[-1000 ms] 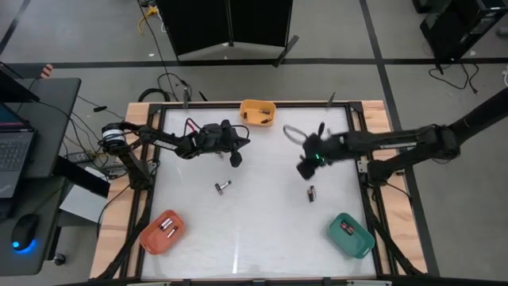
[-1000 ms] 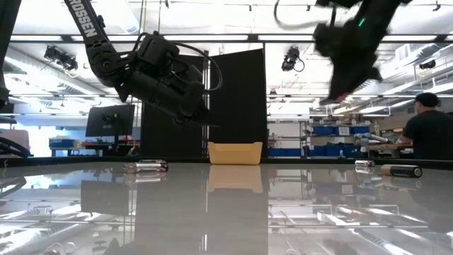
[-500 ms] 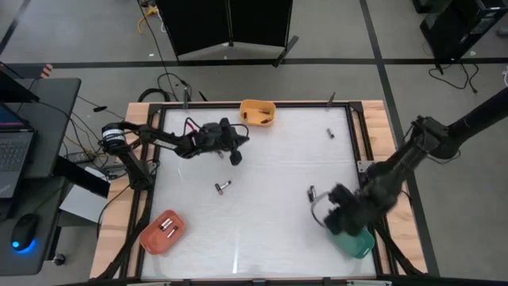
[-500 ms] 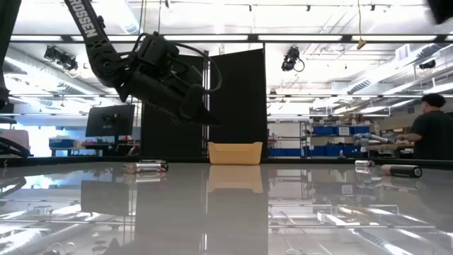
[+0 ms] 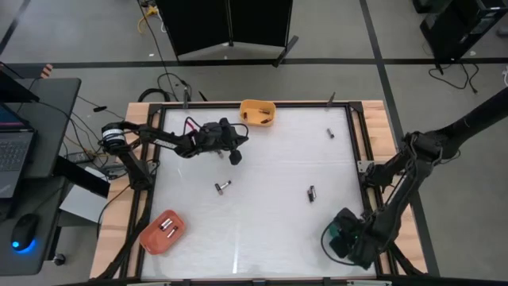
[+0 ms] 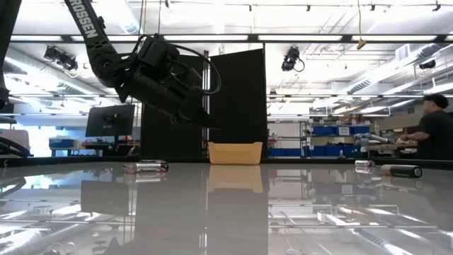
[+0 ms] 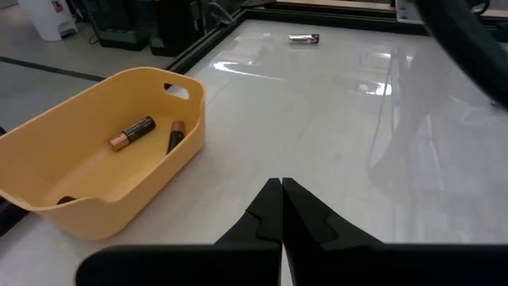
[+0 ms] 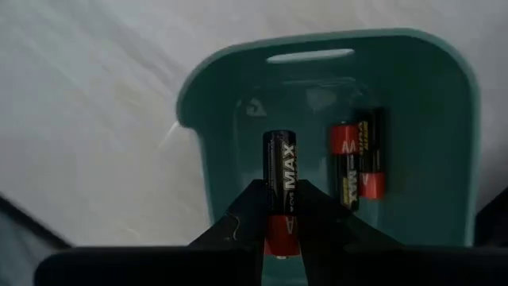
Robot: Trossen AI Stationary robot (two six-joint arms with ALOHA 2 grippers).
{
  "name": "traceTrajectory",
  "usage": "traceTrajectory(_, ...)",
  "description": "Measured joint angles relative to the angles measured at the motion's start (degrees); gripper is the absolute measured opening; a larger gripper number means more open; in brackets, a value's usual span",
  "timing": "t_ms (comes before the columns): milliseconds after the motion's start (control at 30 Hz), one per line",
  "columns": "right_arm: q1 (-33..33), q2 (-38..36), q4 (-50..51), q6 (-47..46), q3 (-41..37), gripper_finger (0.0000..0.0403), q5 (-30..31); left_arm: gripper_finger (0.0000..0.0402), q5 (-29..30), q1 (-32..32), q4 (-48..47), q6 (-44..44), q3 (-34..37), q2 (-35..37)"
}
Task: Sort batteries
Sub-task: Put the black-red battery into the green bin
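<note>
My right gripper point(image 8: 282, 218) hangs over the green bin point(image 8: 317, 41) at the table's near right corner, shut on a black-and-red battery point(image 8: 279, 171). Two more red-and-black batteries point(image 8: 357, 163) lie on the bin's floor. In the high view my right gripper point(image 5: 343, 238) covers most of the green bin point(image 5: 336, 231). My left gripper point(image 5: 235, 159) hovers shut at the far left, near the yellow bin point(image 7: 95, 171), which holds batteries point(image 7: 131, 133). Loose batteries point(image 5: 223, 187), point(image 5: 312, 193), point(image 5: 329, 132) lie on the table. My right gripper pinches the battery's red end point(image 8: 280, 226) between its two fingertips, coming from above and pointing down. The black end point(image 8: 279, 147) sticks out beyond the fingers over the inside of the green bin. Whether it touches the bin's floor does not show.
An orange-red bin point(image 5: 163, 230) with batteries in it stands at the near left corner. The yellow bin point(image 5: 258, 113) stands at the far edge. A black frame point(image 5: 353, 135) rims the table. A person point(image 6: 432, 127) is in the room behind, at the right.
My right gripper has swung from the table's far middle toward the near right corner, turning and sinking as it went, and now hangs over the green bin. It has left the low view. My left gripper has kept still.
</note>
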State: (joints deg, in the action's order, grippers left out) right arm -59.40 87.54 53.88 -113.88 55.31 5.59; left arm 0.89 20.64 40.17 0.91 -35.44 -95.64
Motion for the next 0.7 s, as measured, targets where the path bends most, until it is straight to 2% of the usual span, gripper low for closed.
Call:
traceTrajectory(200,0.77,2.50,0.03,-0.02,0.00,0.0064,-3.78,0.0006,0.00,0.00,-0.27,-0.04,0.00,0.00)
traceTrajectory(300,1.34,2.61,0.20,0.06,0.00,0.0065,-3.81,0.0006,0.00,0.00,-0.51,-0.02,0.00,0.00)
traceTrajectory(567,3.45,2.61,0.18,2.78,0.00,0.0103,-5.02,0.0006,0.15,0.00,-0.92,0.04,0.00,0.00)
traceTrajectory(700,3.98,2.61,0.10,3.58,0.00,0.0109,-5.38,0.0006,0.17,0.00,-1.02,0.07,0.00,0.00)
